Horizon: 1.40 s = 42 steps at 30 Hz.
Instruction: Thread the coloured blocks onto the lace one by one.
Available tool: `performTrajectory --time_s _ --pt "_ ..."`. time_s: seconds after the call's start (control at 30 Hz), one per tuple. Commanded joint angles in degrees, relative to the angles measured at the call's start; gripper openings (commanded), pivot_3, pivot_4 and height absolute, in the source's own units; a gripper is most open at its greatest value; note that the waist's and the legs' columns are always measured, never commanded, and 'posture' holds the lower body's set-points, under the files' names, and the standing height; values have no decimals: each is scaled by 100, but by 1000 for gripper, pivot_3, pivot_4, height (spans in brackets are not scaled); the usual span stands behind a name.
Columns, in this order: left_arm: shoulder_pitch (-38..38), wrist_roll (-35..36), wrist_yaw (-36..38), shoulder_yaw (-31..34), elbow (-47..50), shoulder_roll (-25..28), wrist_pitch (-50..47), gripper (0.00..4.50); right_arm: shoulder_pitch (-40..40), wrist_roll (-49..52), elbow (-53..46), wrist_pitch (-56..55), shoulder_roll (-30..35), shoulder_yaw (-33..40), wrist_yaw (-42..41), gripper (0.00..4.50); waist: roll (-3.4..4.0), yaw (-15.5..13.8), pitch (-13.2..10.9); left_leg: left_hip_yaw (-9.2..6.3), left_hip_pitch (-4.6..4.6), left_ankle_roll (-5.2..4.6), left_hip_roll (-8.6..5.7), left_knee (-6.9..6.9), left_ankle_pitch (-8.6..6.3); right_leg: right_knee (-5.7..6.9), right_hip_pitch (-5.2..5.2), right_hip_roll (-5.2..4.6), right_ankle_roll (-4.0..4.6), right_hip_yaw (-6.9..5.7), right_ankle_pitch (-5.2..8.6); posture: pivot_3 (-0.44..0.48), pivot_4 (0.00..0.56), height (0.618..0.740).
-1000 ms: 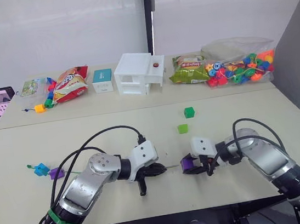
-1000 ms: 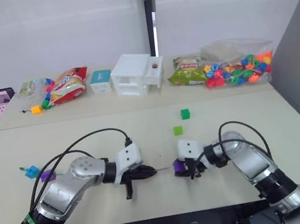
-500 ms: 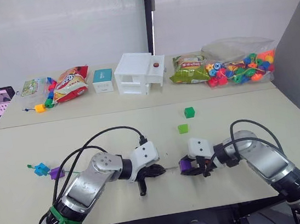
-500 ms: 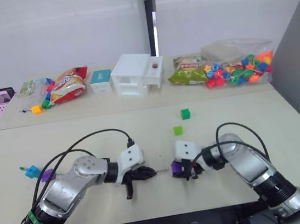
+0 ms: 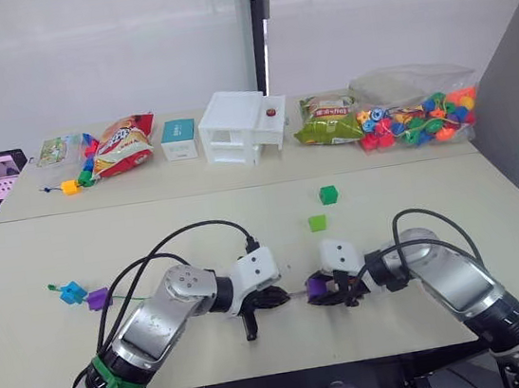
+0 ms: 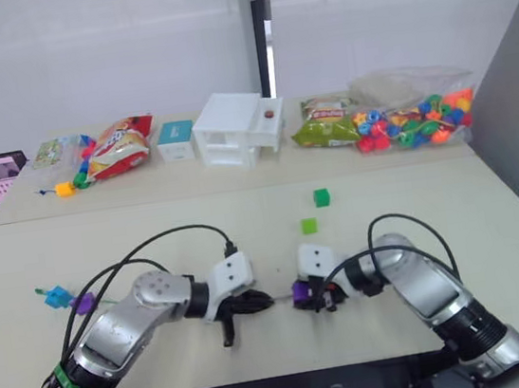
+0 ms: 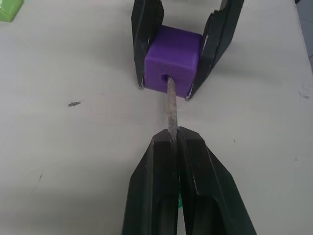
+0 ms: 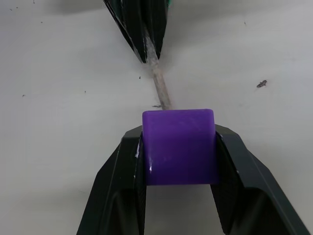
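Low over the counter [image 5: 491, 211], the left claw [image 7: 172, 142] pinches the lace [image 7: 170, 105] tip, just entering the purple block [image 8: 179, 146] clamped in the right claw [image 8: 179, 142]. Push straight, keeping the hole aligned.

left gripper [image 7: 173, 134]: fingers pinched together, low over table | right gripper [image 8: 178, 142]: fingers clamped, facing left gripper

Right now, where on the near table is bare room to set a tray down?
Bare: the near table to the right of the two green blocks, and the stretch between the purple block on the lace and those greens. Crowded: front centre, where both tools meet at the held purple block, and the far table.
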<state>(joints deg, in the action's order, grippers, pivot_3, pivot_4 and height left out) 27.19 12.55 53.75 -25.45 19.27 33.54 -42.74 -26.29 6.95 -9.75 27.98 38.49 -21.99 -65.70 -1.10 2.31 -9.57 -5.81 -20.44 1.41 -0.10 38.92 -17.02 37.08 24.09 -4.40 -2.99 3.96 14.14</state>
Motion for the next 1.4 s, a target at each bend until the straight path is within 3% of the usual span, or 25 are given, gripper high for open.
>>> performTrajectory --time_s 0.03,0.37,0.6,0.83,0.87,1.03,1.23,1.27,1.4 --pt "152 -27 -11 -70 35 -124 40 0 -98 3 -229 86 -67 -29 46 1201 0 3 0 0 0 0 0 0 0 0 0 0 0 0 0 0 150 740" --pt "242 52 177 -170 -324 -619 331 0 -186 -6 -392 344 -307 -113 190 1201 0 -3 0 0 -1 0 -1 1 0 1 0 0 0 0 0 0 150 740" --pt "215 132 527 14 -564 -638 644 0 -145 -86 -507 484 -377 -159 247 1201 0 -4 1 -1 -1 0 -1 2 0 1 0 -1 0 -1 0 0 150 740" --pt "-107 38 973 484 -431 213 1267 2291 -38 -182 -478 557 -200 -128 314 1201 1 19 1 -1 0 1 1 0 1 2 5 1 1 0 0 0 150 740" --pt "-176 99 1027 588 -373 323 1317 2332 -22 -180 -483 562 -180 -125 318 1201 1 16 1 -1 0 1 0 0 1 2 4 0 1 0 0 0 150 740" --pt "-503 -153 898 715 -495 607 1695 2332 -1 -148 -502 588 -147 -128 356 1201 1 -5 1 -2 0 1 -1 1 0 1 1 -2 0 -1 0 0 150 740" --pt "-623 -272 802 633 -819 400 1944 2332 -14 -118 -550 666 -151 -126 387 1201 1 -9 1 -1 -1 1 -1 1 1 1 2 -1 0 -1 0 0 150 740" --pt "-621 -324 818 596 -846 393 2008 1769 -13 -117 -555 671 -148 -126 390 1201 1 -7 1 -1 -1 1 -1 2 1 1 1 -2 0 -1 0 0 150 740" --pt "-621 -333 838 522 -895 227 2013 477 -5 -93 -610 734 -121 -107 401 1201 1 -5 1 -1 -1 1 -1 1 0 1 2 -1 0 -1 0 0 150 740"
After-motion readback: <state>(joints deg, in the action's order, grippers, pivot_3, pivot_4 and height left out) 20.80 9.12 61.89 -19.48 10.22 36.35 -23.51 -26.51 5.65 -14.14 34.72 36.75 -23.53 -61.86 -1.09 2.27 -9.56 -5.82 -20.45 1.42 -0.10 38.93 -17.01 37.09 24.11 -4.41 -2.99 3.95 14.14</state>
